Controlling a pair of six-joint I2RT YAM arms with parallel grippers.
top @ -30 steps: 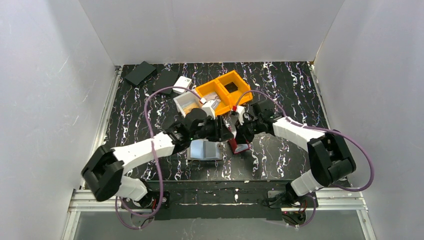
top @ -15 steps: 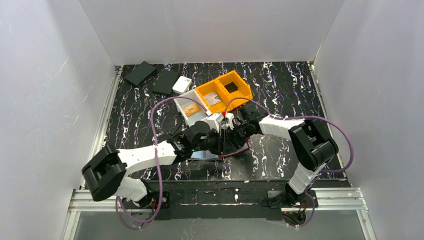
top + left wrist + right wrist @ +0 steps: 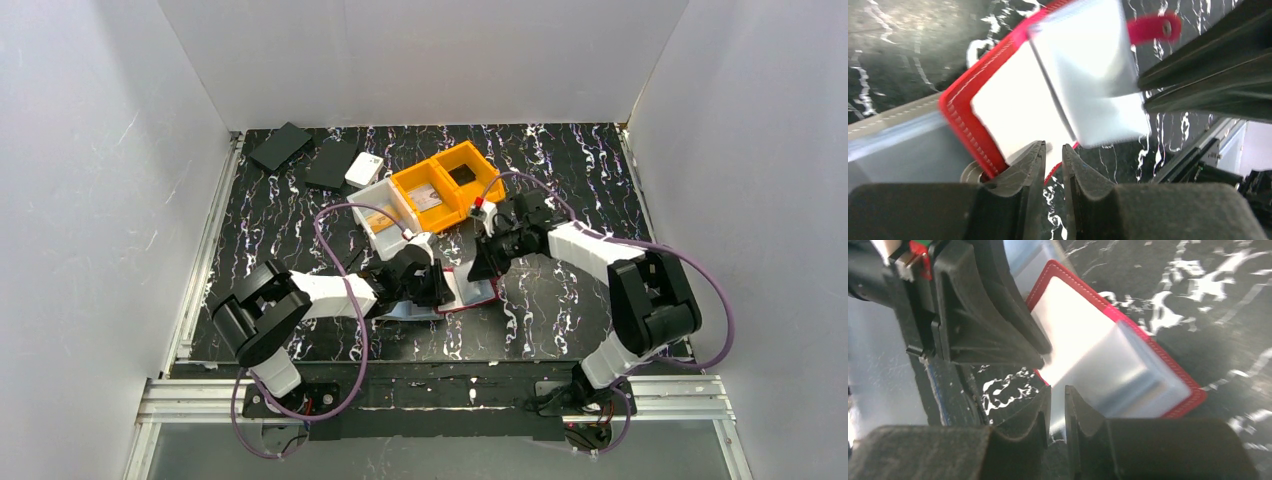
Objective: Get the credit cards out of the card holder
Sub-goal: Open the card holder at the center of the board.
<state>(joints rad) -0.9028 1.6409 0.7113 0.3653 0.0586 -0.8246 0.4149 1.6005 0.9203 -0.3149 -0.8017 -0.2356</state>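
Note:
The red card holder (image 3: 473,293) lies open on the black marbled table, its white inside up (image 3: 1013,105) (image 3: 1068,315). My left gripper (image 3: 436,287) (image 3: 1053,148) is shut to a narrow slit, its tips pressing on the holder's near edge. My right gripper (image 3: 481,268) (image 3: 1058,390) is shut on the holder's clear plastic sleeves. The sleeves' far end lifts off the holder. A second, grey card (image 3: 398,308) (image 3: 898,145) holder lies open beside the red one, partly under my left gripper.
Two joined orange bins (image 3: 445,180) and a white bin (image 3: 385,212) stand just behind the grippers. Two black flat boxes (image 3: 280,145) (image 3: 332,162) and a small white box (image 3: 364,168) lie at the back left.
The holder has stayed in about the same place on the table. My left arm has dropped low and drawn in. My right gripper has shifted right and lifts the holder's clear sleeves.

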